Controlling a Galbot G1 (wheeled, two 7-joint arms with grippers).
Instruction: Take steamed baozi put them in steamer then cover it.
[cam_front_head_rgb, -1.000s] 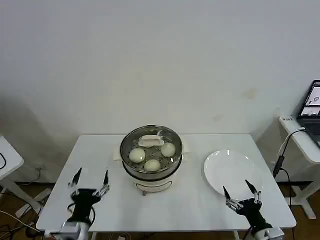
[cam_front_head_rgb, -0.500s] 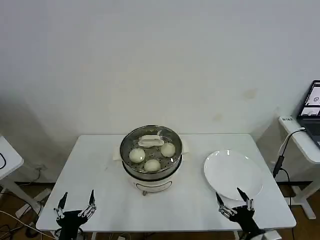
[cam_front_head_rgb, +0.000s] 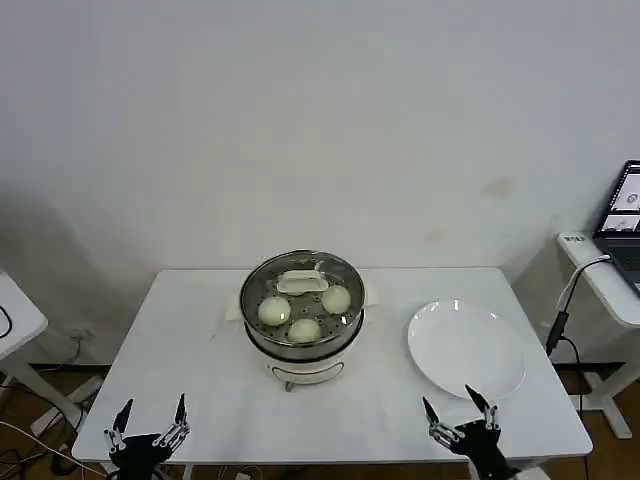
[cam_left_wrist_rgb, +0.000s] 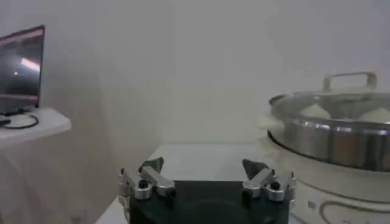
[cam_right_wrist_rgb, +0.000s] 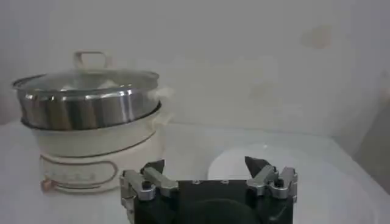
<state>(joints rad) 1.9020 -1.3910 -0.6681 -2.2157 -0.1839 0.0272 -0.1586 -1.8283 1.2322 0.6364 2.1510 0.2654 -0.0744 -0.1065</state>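
White table (cam_front_head_rgb: 200, 330) carries the steamer (cam_front_head_rgb: 303, 330) at centre, cover (cam_front_head_rgb: 300, 283) on, 3 baozi (cam_front_head_rgb: 273, 311) visible inside. Left gripper (cam_front_head_rgb: 148, 418) at 7 o'clock and right gripper (cam_front_head_rgb: 460, 412) at 5 o'clock hang spread; task looks finished, so any withdrawal should steer clear of the plate (cam_front_head_rgb: 466, 350).

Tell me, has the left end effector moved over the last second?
Yes. The left end effector has pulled back from beside the steamer to the table's near edge, open.

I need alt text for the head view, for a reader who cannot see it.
A steel steamer stands mid-table with its glass cover on and baozi visible inside. An empty white plate lies to its right. The left gripper and right gripper hover open at the table's near edge.
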